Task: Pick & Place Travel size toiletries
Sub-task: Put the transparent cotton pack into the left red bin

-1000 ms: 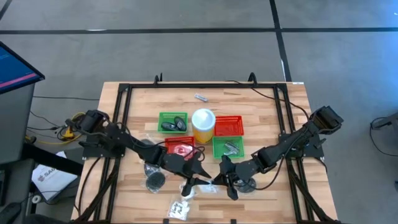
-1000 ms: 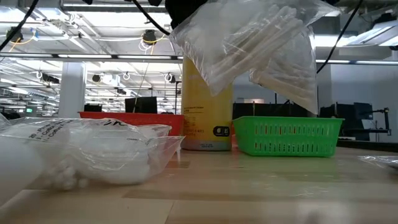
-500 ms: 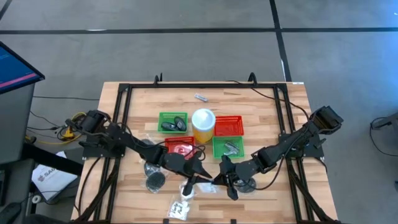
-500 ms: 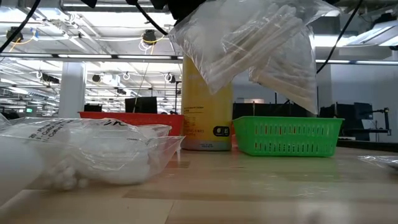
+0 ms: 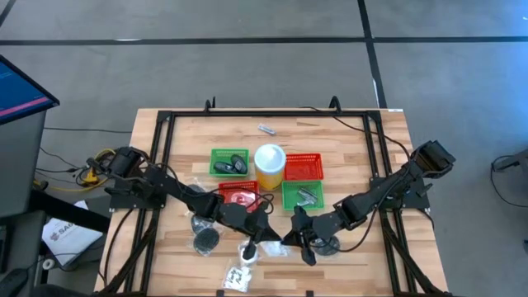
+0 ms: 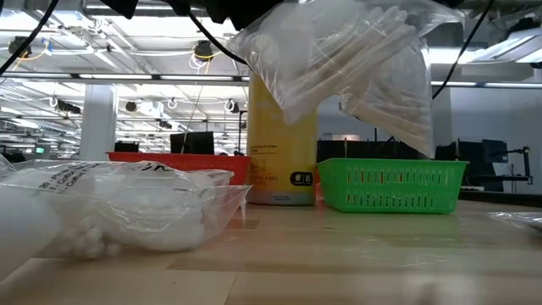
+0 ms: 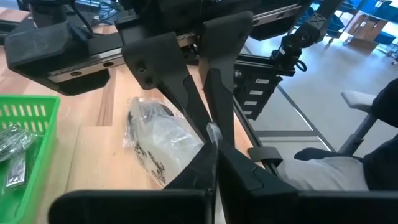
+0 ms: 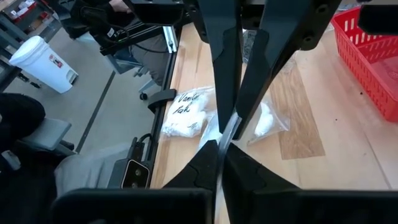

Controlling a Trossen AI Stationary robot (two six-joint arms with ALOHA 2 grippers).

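Both arms are meeting over the near middle of the table. The left gripper is pinching a clear bag of white sticks with its fingers fully closed on the plastic edge (the film is showing between the tips in the left wrist view). The right gripper is clamping the same bag from the right, jaws shut on it. The bag is hanging above the tabletop. Another clear packet is lying near left. A yellow cup is standing between the green basket and red basket.
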